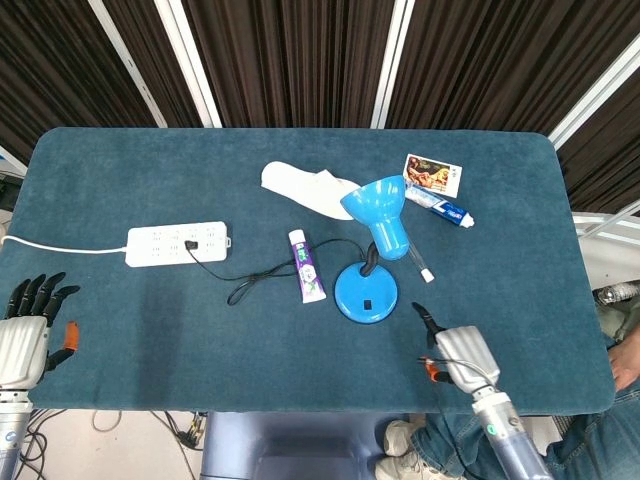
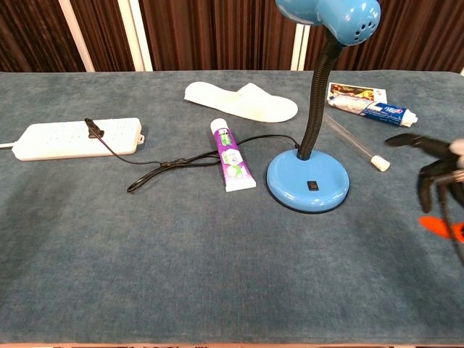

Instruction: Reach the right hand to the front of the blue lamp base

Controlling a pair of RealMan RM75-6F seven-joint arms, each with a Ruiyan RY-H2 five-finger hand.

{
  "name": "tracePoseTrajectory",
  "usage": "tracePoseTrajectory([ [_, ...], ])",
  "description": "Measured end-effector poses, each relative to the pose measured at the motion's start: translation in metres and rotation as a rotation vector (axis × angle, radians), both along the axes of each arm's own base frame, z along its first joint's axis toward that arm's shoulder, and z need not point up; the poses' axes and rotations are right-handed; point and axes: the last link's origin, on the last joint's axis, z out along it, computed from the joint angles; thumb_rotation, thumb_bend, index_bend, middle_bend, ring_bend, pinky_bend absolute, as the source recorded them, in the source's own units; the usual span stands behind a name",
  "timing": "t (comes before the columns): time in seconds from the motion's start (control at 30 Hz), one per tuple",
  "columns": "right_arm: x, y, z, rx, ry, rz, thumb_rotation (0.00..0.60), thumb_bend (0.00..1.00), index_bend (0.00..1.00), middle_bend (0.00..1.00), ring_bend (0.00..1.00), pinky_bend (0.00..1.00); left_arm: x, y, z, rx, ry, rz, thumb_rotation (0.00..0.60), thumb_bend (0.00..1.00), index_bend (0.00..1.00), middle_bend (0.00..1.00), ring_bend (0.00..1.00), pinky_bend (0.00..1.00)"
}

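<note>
Table (image 1: 120, 330): blue carpet-like top, bearing all items below.

Lamp: blue, with a black bendy neck. Round lamp base (image 1: 366, 293) sits near the table's middle, toward the front edge, a small black switch on its top face. Shade (image 1: 381, 210) tilts over the base.

Slipper (image 1: 305, 187): white, lying flat behind the lamp.

Power strip (image 1: 178, 243): white, left part of the table, its white lead running off the left edge. The lamp's black cord (image 1: 250, 281) is plugged into it and loops across to the base.

Right hand (image 1: 455, 350): over the table, near the base and to its front right, apart from it. Dark fingers (image 2: 410, 140) point toward the base in the chest view, where the hand shows at the right edge; it grasps nothing, fingers apart.

Left hand (image 1: 25, 330): at the table's front left corner, dark fingers spread, released, touching no item.

Purple toothpaste tube (image 1: 307, 266): just left of the base, cord passing under it.

Blue toothpaste tube (image 1: 440, 208): behind and right of the lamp, lying against a picture card (image 1: 432, 174).

Clear tube (image 1: 420, 262): thin, white-capped, just right of the base.
</note>
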Motion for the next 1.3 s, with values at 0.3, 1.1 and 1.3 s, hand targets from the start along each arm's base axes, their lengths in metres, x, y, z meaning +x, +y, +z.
tracePoseTrajectory([
  [0.3, 0.028, -0.016, -0.048, 0.076, 0.040, -0.015, 0.600, 0.40, 0.01, 0.55, 0.74, 1.00, 0.000, 0.000, 0.001, -0.003, -0.008, 0.006, 0.600, 0.57, 0.21, 0.07, 0.01, 0.00],
  [1.1, 0.038, -0.035, -0.077, 0.090, 0.144, -0.066, 0.600, 0.40, 0.01, 0.55, 0.74, 1.00, -0.001, 0.001, 0.001, -0.004, -0.012, 0.012, 0.600, 0.57, 0.21, 0.07, 0.01, 0.00],
  [1.3, 0.038, -0.034, -0.077, 0.099, 0.154, -0.065, 0.600, 0.40, 0.01, 0.55, 0.74, 1.00, -0.001, 0.002, 0.001, -0.001, -0.012, 0.012, 0.600, 0.57, 0.21, 0.07, 0.01, 0.00],
])
